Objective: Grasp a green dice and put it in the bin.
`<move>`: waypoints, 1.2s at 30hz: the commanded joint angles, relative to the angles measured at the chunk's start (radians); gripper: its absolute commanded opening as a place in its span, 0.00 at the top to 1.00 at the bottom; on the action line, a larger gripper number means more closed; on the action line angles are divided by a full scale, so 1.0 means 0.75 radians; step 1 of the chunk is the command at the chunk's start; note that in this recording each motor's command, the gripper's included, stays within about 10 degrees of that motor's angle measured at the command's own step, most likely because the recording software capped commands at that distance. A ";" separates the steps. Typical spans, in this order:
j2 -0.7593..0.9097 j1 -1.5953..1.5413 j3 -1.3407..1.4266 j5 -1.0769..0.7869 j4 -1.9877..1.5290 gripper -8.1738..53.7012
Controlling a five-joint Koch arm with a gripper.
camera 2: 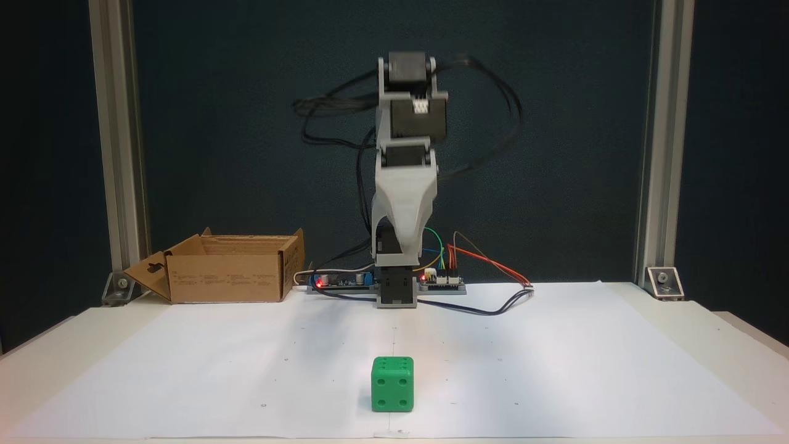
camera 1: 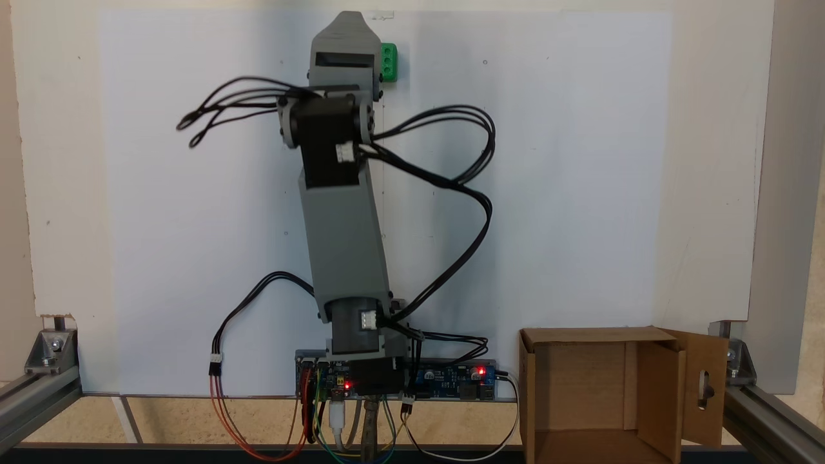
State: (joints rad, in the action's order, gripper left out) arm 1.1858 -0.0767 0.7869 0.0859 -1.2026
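I see my gripper (camera 2: 404,243) raised well above the green dice (camera 2: 392,384), which sits forward of the jaws; their opening I cannot tell.

Even, soft light; cables motion-blurred against a dark backdrop

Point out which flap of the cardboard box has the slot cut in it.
The slotted flap is the one swung outward from the bin, at its right side in the fixed view from above; the other flaps show plain cardboard.
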 commanded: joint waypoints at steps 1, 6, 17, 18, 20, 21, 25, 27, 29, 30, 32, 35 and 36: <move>0.000 0.022 -0.082 0.051 -0.031 0.16; -0.025 0.041 -0.082 0.051 -0.031 0.16; -0.149 0.043 -0.082 0.051 -0.014 0.16; -0.157 0.043 -0.082 0.049 -0.008 0.16; -0.184 0.045 -0.080 0.049 0.010 0.16; -0.194 0.045 -0.080 0.051 0.022 0.16; -0.262 0.051 -0.082 0.051 0.063 0.16; -0.268 0.051 -0.080 0.051 0.070 0.16; -0.270 0.051 -0.080 0.051 0.078 0.16; -0.270 0.057 -0.080 0.051 0.084 0.16; -0.272 0.067 -0.082 0.051 0.104 0.16; -0.272 0.088 -0.080 0.049 0.115 0.16; -0.270 0.092 -0.080 0.049 0.115 0.16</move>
State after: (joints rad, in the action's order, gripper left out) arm 0.9633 -0.0169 0.7839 0.0859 -1.1244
